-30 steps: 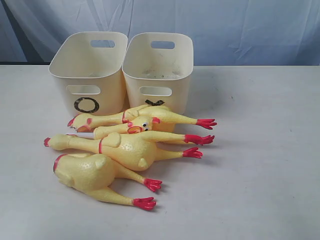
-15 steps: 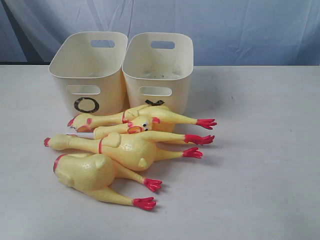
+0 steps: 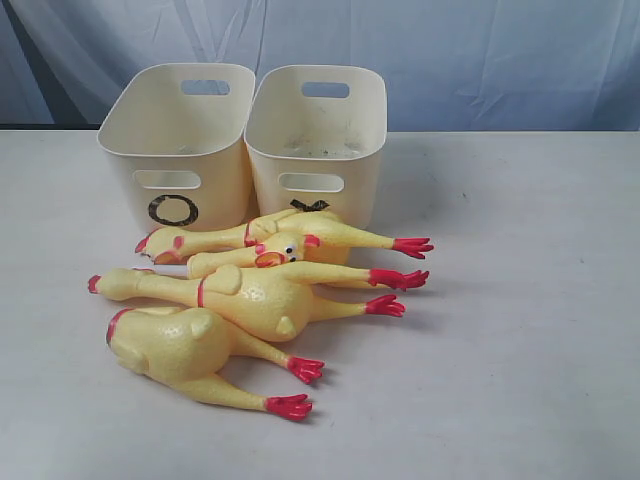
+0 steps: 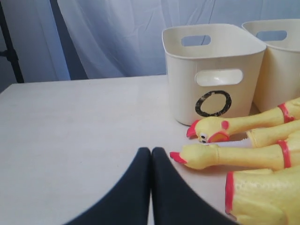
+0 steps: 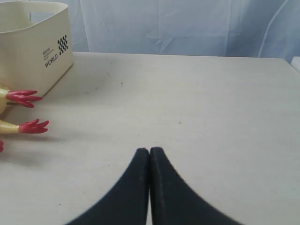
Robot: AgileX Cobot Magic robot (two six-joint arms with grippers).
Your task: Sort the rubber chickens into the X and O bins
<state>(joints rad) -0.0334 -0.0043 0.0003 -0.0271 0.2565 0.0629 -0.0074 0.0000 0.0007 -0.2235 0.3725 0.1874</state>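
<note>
Rubber chickens (image 3: 260, 295), all four, lie side by side on the table (image 3: 520, 330), none of them sorted yet. Two of their heads point to my left arm's side and their red feet to my right's, so their long axes run across my reach, parallel to the bin fronts. My left gripper (image 4: 151, 152), fingers pressed together and holding nothing, sits well away from the chickens. My right gripper (image 5: 149, 151), pressed together too, sees only feet, well apart from it. I judge the left arm nearer; it must spread before any grab. Just beyond the pile stand the O bin (image 3: 215, 190) and the X bin (image 3: 355, 190), its mark mostly hidden by a chicken. I see no chicken in either.
</note>
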